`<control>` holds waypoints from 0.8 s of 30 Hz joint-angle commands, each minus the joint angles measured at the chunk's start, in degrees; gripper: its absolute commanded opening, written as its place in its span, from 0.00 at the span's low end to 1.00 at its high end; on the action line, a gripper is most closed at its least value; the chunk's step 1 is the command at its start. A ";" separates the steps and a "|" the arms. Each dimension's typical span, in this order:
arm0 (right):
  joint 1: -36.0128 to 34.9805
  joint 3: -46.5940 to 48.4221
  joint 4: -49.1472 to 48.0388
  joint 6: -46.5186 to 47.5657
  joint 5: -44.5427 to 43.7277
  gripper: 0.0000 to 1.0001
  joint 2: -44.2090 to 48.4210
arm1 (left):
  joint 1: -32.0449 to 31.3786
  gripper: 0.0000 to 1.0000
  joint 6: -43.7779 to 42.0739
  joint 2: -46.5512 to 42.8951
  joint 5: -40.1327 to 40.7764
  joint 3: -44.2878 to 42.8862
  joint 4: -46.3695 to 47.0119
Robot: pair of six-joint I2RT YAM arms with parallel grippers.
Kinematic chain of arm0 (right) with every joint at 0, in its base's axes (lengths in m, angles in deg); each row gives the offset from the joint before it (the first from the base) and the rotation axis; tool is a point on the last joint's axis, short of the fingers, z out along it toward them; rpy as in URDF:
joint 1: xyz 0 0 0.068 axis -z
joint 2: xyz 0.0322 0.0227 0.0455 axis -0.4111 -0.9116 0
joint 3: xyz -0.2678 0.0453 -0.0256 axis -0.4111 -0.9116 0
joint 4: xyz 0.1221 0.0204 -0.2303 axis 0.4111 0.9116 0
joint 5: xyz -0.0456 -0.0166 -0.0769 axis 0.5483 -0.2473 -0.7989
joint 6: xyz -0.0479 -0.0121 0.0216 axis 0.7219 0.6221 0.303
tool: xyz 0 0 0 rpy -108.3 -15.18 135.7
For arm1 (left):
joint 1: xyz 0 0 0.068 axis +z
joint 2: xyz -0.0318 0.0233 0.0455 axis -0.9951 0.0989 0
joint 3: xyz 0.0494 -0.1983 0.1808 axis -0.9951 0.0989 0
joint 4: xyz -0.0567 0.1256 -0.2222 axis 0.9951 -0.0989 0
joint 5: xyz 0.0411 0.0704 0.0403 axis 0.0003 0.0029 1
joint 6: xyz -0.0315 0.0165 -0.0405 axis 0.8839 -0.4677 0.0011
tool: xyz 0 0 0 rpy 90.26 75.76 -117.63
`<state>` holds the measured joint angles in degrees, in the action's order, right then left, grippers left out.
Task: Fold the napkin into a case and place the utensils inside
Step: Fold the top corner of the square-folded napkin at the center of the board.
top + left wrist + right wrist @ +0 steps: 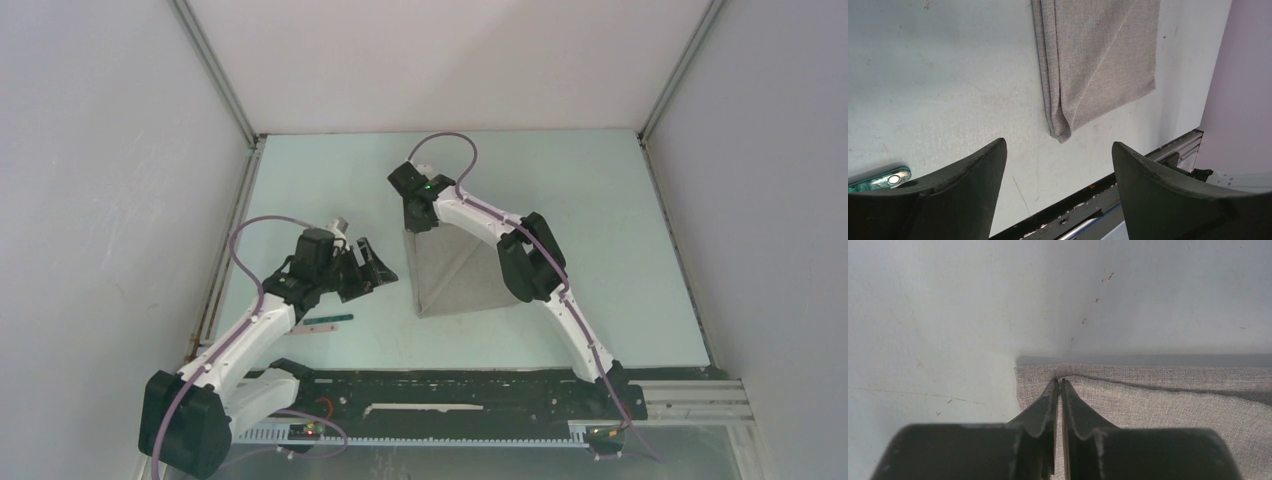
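Note:
The light grey napkin (452, 280) lies partly folded in the middle of the table, with a diagonal crease and stacked layers along its left edge (1053, 75). At the cloth's far left corner, my right gripper (416, 226) has its jaws pressed together on the edge of the top layer (1061, 381) of the napkin (1173, 405). My left gripper (366, 266) hovers wide open to the left of the napkin, with nothing between its fingers (1058, 146). A utensil with a thin dark green handle (324, 322) lies on the table beside the left arm; its end shows in the left wrist view (881, 179).
The black rail of the arm mounts (450, 390) runs along the table's near edge. Enclosure walls with metal corner posts (215, 75) close in the left, back and right sides.

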<state>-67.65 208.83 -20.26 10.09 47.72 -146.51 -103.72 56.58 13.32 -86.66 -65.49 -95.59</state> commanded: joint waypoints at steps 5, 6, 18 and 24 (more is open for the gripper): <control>-0.92 2.45 -0.72 2.27 -1.71 0.00 0.82 | 0.29 0.83 0.03 -1.16 -1.26 0.14 1.80; -0.92 2.32 -1.16 2.61 -1.02 0.00 1.29 | 0.26 0.82 0.04 -1.16 -1.25 0.14 1.79; -1.18 -3.24 -6.94 1.67 4.64 0.00 6.52 | 0.33 0.83 0.53 -0.64 -1.78 0.65 2.57; -1.34 -4.14 -7.70 1.79 5.69 0.00 6.88 | 0.33 0.83 0.54 -0.82 -1.82 0.76 2.58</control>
<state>-68.00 205.50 -25.86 11.95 52.53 -143.80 -103.72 56.69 13.34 -87.54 -65.49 -94.61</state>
